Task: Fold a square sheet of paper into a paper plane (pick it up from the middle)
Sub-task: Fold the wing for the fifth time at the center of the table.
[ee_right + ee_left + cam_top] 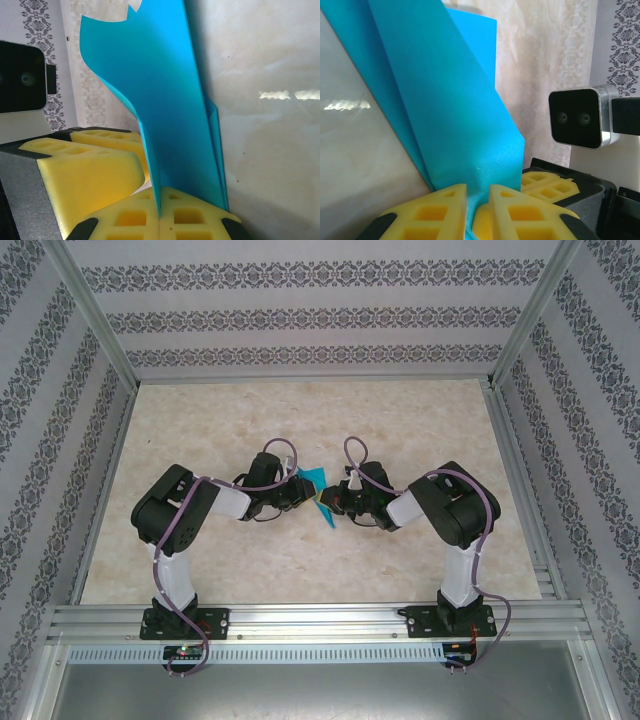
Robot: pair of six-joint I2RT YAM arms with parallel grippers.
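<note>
The cyan sheet of paper (318, 480), folded into long layers, is held above the table between the two grippers at mid-table. My right gripper (160, 200) is shut on its lower edge, and the paper (165, 100) rises straight up from the pinched pads. My left gripper (477, 189) straddles another part of the paper (450, 100); its yellow fingers (435, 210) stand a narrow gap apart with the sheet running down between them. From above, the left gripper (300, 490) and right gripper (338, 502) nearly touch.
The marble-patterned table (300, 420) is walled in by patterned panels and an aluminium frame (300, 618) along the near edge. The right wrist's camera (577, 117) and fingers (545, 185) sit close beside the left gripper. The left gripper's fingers (90, 170) crowd the right one.
</note>
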